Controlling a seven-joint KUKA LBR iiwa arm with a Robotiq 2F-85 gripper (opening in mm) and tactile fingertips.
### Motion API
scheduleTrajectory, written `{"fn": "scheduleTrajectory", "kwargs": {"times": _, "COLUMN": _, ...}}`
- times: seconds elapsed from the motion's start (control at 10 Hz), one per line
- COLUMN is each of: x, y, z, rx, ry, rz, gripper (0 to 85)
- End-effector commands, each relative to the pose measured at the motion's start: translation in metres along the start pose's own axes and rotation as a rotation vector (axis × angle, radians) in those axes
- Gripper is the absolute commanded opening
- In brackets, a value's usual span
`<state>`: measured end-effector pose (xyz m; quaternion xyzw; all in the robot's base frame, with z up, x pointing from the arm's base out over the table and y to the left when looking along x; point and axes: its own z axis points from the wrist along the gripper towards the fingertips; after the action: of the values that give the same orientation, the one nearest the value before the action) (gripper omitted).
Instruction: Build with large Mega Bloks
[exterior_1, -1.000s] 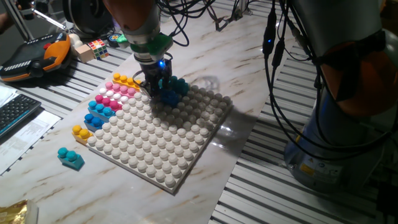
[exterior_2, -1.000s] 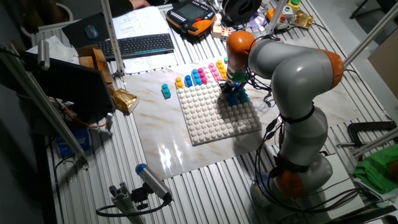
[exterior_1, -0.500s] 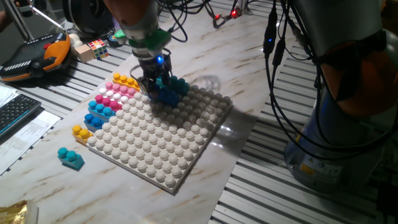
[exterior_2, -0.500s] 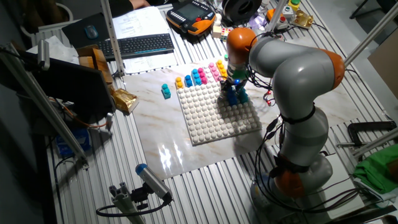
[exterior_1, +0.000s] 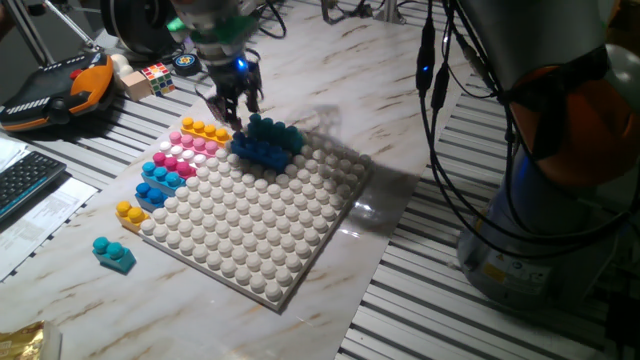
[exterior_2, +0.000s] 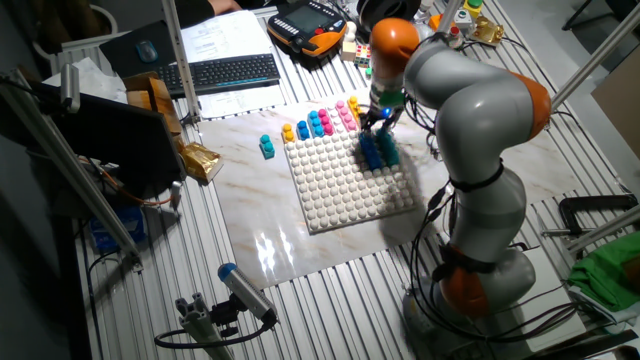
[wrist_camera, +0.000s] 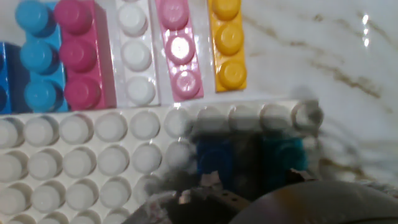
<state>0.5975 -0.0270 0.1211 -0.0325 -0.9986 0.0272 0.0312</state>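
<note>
The blue brick (exterior_1: 258, 152) and teal brick (exterior_1: 275, 133) sit side by side, a one-stud gap between them, on the white baseplate (exterior_1: 270, 240), at its far corner nearest the arm. In the hand view both show at bottom centre, just inside the baseplate edge: blue (wrist_camera: 214, 163) left, teal (wrist_camera: 281, 158) right, long axes running away from that edge into the plate.

Gripper (exterior_1: 232, 100) hangs above and just off the pair, on the side toward the loose bricks; nothing between its fingers as far as I can see, so it looks released, jaws parted. Only one arm, so no choice of hand.

Loose stock lies in a row just outside the baseplate's edge, beside the gripper: yellow-orange brick (wrist_camera: 227, 43), pink brick (wrist_camera: 179, 50), a white brick (wrist_camera: 137, 53), a magenta brick (wrist_camera: 79, 56), light blue brick (wrist_camera: 38, 59). All lie parallel, long axes square to the baseplate edge. Further along that edge: a small yellow brick (exterior_1: 130, 213), and a teal one (exterior_1: 114, 254) well apart from the plate.

Likely next pick, imo: the yellow-orange brick, nearest the gripper.
</note>
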Motion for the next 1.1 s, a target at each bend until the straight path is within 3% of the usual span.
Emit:
{"fn": "scheduleTrajectory", "kwargs": {"times": 0.0, "x": -0.007, "y": -0.003, "z": 0.000, "rx": 0.003, "ry": -0.003, "rz": -0.010, "gripper": 47.0}}
{"fn": "scheduleTrajectory", "kwargs": {"times": 0.1, "x": -0.013, "y": -0.007, "z": 0.001, "rx": 0.003, "ry": -0.002, "rz": -0.027, "gripper": 38.3}}
{"fn": "scheduleTrajectory", "kwargs": {"times": 0.2, "x": -0.017, "y": -0.010, "z": 0.002, "rx": 0.001, "ry": -0.003, "rz": -0.056, "gripper": 24.0}}
{"fn": "scheduleTrajectory", "kwargs": {"times": 0.3, "x": -0.017, "y": -0.011, "z": 0.002, "rx": -0.005, "ry": -0.014, "rz": -0.090, "gripper": 1.0}}
{"fn": "scheduleTrajectory", "kwargs": {"times": 1.0, "x": -0.016, "y": -0.011, "z": 0.002, "rx": 0.022, "ry": -0.019, "rz": -0.087, "gripper": 0.7}}
